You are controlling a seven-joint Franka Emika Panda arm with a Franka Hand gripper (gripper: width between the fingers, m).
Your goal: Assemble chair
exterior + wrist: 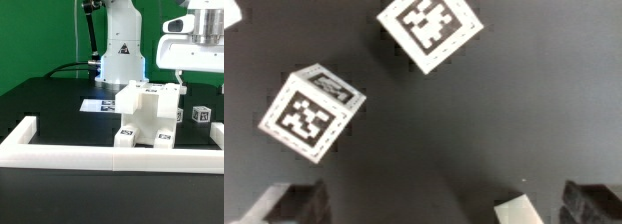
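Observation:
The partly built chair [150,115], white and blocky with small tags, stands mid-table behind the border frame. Two small tagged pieces [203,116] [181,114] sit on the black table at its right in the exterior view. My gripper [181,74] hangs above them, clear of the chair. In the wrist view a tagged white block [313,112] and a second tagged piece [434,30] lie on the dark table below. My gripper [441,206] is open; the fingertips [287,205] stand wide apart with mostly table between them. A white corner [509,210] shows near one finger.
The long white border frame [100,155] runs along the front and turns back at the exterior view's left. The marker board [100,104] lies flat left of the chair. The robot base [120,50] stands behind, with a green wall beyond.

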